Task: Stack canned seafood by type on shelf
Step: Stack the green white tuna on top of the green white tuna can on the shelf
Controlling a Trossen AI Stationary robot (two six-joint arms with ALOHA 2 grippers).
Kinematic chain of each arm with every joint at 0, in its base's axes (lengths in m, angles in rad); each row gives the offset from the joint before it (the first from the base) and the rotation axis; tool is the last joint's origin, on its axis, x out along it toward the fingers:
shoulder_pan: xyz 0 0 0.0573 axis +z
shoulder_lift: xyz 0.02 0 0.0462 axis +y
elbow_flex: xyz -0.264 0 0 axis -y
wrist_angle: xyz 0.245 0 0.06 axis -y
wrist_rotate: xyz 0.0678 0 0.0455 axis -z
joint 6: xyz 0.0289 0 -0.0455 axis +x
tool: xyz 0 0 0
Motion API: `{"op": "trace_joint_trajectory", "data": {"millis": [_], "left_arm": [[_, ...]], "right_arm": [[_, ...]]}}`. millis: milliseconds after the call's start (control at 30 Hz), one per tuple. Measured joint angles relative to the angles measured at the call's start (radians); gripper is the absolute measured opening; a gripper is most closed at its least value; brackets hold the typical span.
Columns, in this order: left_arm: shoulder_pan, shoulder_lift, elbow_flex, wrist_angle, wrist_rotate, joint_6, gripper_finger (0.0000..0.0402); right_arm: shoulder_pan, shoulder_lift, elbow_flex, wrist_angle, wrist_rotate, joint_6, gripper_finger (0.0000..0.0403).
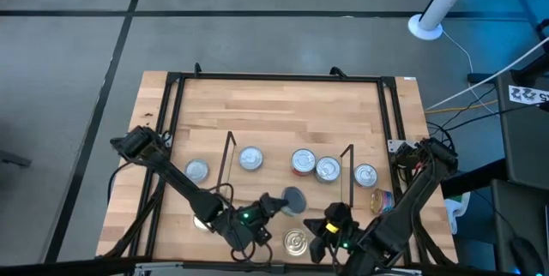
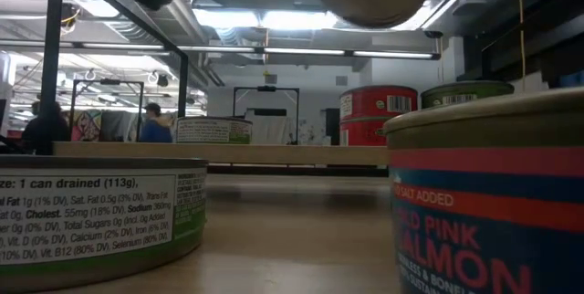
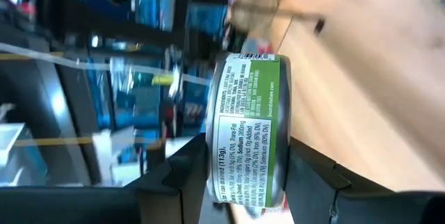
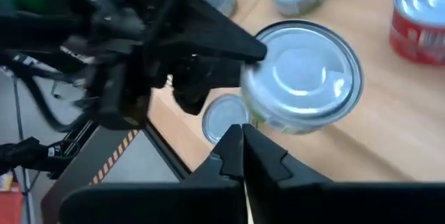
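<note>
My left gripper point(image 1: 276, 201) is shut on a green-labelled, silver-topped tin point(image 1: 295, 199), lifted over the table's near middle. The same tin shows in the left wrist view point(image 3: 247, 120) and the right wrist view point(image 4: 306, 78). My right gripper point(image 1: 330, 225) hovers beside it near the table's near edge, its fingers shut point(image 4: 243, 154) and touching nothing. The shelf point(image 2: 274, 153) lies farther back, with a wire upright point(image 1: 228, 156) at each end. A single tin and two stacks of two stand between the uprights, among them a red-labelled pair point(image 1: 303, 162), and one more tin stands beyond each end. My left gripper pinches the tin by its left edge point(image 3: 243, 182), with one finger on each flat face. The fingers point(image 4: 236, 43) come in level from the table's left and reach only a little way in from the rim. The tin lies flat and is lifted clear of the table.
A silver-topped tin point(image 1: 296, 242) stands on the table by the near edge, between the two grippers. A colourful tin point(image 1: 383, 199) lies on its side at the right. Close to the low camera stand a green-labelled tin point(image 2: 100, 221) and a pink salmon tin point(image 2: 493, 203). People show in the room behind.
</note>
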Motion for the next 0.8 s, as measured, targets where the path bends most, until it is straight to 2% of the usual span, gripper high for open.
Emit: {"op": "trace_joint_trajectory", "data": {"millis": [267, 500, 800], "left_arm": [[0.004, -0.029, 0.0, -0.168, -0.196, -0.162, 0.0154], [0.024, -0.029, 0.0, -0.351, -0.215, -0.454, 0.0154], [0.066, -0.029, 0.0, -0.6, -0.256, -0.752, 0.0154]], "right_arm": [[0.0, -0.001, 0.06, -0.104, 0.063, -0.1, 0.0005], [0.0, -0.001, 0.07, -0.187, 0.114, -0.127, 0.0005], [0.0, -0.001, 0.071, -0.31, 0.112, -0.129, 0.0005]]}}
